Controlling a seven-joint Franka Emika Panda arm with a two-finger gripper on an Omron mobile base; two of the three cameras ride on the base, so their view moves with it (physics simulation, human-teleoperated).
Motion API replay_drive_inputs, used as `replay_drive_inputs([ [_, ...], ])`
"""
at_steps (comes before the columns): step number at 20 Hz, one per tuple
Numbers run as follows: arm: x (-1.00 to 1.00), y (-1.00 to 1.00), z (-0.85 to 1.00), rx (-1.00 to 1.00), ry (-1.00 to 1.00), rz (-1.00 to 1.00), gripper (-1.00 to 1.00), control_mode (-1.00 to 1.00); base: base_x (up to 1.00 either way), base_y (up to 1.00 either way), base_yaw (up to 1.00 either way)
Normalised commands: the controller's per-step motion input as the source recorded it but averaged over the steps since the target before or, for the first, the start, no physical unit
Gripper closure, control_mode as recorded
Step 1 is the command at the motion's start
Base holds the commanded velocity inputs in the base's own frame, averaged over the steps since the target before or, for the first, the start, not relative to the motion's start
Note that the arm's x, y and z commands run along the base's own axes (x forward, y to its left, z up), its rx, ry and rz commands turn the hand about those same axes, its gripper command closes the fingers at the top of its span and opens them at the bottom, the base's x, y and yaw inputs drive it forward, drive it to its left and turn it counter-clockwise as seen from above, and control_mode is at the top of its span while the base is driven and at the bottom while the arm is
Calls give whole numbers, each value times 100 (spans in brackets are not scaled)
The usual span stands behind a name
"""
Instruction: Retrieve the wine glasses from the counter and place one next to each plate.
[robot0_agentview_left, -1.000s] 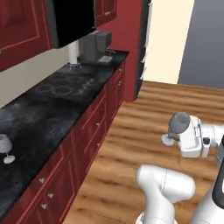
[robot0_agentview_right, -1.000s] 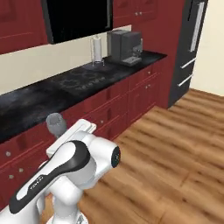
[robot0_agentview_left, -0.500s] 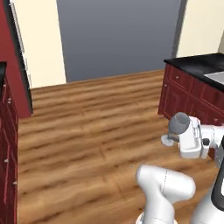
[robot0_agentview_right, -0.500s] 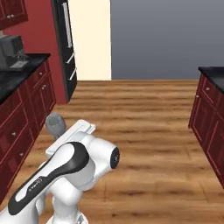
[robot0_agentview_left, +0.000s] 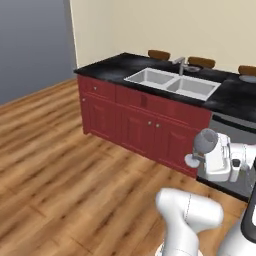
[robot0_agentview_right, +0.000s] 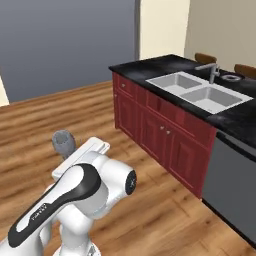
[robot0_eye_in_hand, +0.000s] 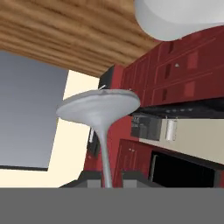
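My gripper (robot0_eye_in_hand: 105, 179) is shut on the thin stem of a wine glass (robot0_eye_in_hand: 99, 106), whose round foot faces the hand camera. From the left base camera the clear greyish wine glass (robot0_agentview_left: 205, 142) lies tilted in the gripper (robot0_agentview_left: 199, 155), above the wooden floor in front of the island. Its bowl (robot0_agentview_right: 63, 142) pokes up past the arm in the right base view. A flat grey plate (robot0_agentview_left: 248, 78) lies on the island's far right, and another round grey item is visible beyond the tap. Behind me the counter (robot0_eye_in_hand: 192, 110) appears upside down in the hand view.
A black-topped island (robot0_agentview_left: 111, 65) with dark red cabinets and a double steel sink (robot0_agentview_left: 172, 83) stands ahead. Wooden stool backs (robot0_agentview_left: 159, 54) rise behind it. A grey dishwasher front (robot0_agentview_right: 231, 196) fills its right part. Open wood floor (robot0_agentview_left: 55, 150) spreads to the left.
The whole picture has swung round: the base has turned from the long counter, past the doorway, to face the island with the sink. The wine glass stays gripped in the same pose.
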Motion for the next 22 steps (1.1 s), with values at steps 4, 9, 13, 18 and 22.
replay_drive_inputs([
  [4,0,0,0,0,0,0,100,100,77,92,-43],
  [9,0,0,0,0,0,0,100,100,100,100,-7],
  [13,0,0,0,0,0,0,100,100,100,100,-2],
  [18,0,0,0,0,0,0,100,100,100,100,-3],
  [22,0,0,0,0,0,0,100,100,100,100,-9],
])
